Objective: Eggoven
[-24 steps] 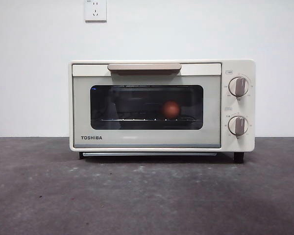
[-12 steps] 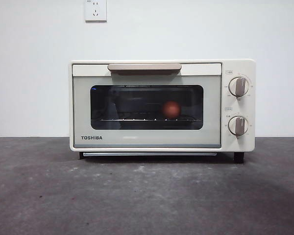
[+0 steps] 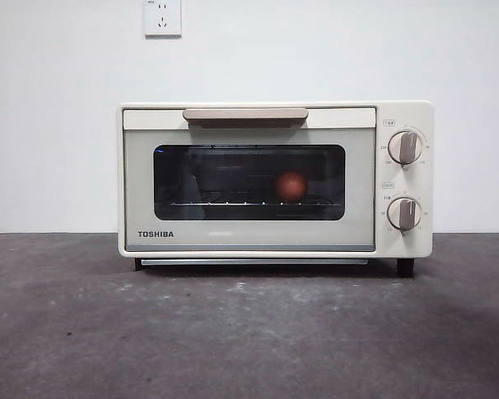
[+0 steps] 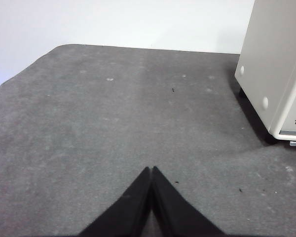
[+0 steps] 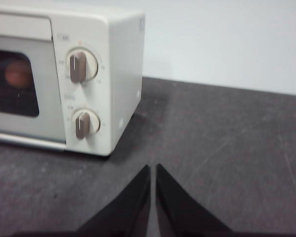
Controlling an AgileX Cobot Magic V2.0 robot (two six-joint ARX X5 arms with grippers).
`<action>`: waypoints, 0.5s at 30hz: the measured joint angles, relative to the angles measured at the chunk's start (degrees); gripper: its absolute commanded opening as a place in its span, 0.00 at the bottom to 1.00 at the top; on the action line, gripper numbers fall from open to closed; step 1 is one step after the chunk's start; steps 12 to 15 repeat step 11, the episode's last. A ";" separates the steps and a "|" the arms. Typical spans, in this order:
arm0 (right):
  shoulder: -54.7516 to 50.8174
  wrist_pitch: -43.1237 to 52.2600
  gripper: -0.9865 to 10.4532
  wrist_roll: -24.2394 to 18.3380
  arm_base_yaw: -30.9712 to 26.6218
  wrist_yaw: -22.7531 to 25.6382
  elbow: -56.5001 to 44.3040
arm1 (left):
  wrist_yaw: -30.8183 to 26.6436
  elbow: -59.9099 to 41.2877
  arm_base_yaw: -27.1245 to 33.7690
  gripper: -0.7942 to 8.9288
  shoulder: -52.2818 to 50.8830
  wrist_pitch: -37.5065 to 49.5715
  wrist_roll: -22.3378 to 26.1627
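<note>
The cream TOSHIBA toaster oven [image 3: 249, 237] stands on the grey table with its door shut. The reddish-brown egg [image 3: 290, 185] rests on the wire rack inside, seen through the dark glass window. The egg also shows in the right wrist view [image 5: 18, 74]. My left gripper [image 4: 151, 170] is shut and empty above bare mat, beside the oven's side wall [image 4: 276, 64]. My right gripper [image 5: 153, 168] is shut and empty above the mat, in front of the oven's knob end [image 5: 81, 66]. Neither gripper shows in the front view.
The oven's beige handle [image 3: 244, 114] runs along the door's top and two knobs [image 3: 404, 147] sit on its right panel. A wall socket [image 3: 162, 17] is on the white wall behind. Grey mat [image 3: 249, 332] stretches in front of the oven.
</note>
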 measured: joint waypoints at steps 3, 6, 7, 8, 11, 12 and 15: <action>0.00 -3.28 0.09 0.00 0.00 0.00 0.00 | 0.00 0.00 0.00 0.09 0.00 0.00 0.00; 0.04 -4.59 0.09 0.00 0.00 0.28 0.02 | 0.00 0.00 0.00 0.09 -0.02 0.00 0.00; 0.02 -4.48 0.09 0.00 0.00 0.28 0.00 | 0.00 0.00 0.00 0.09 0.00 0.00 0.00; 0.02 -4.44 0.09 -0.02 0.00 0.28 0.00 | 0.00 0.00 0.00 0.09 0.00 0.00 0.00; 0.02 -4.07 0.09 -0.02 0.00 0.33 0.00 | 0.00 0.00 0.00 0.09 -0.02 0.00 0.00; 0.02 -4.07 0.09 -0.02 0.00 0.33 0.00 | 0.00 0.00 0.00 0.09 -0.02 0.00 0.00; 0.02 -4.07 0.09 -0.02 0.00 0.33 0.00 | 0.00 0.00 0.00 0.09 -0.02 0.00 0.00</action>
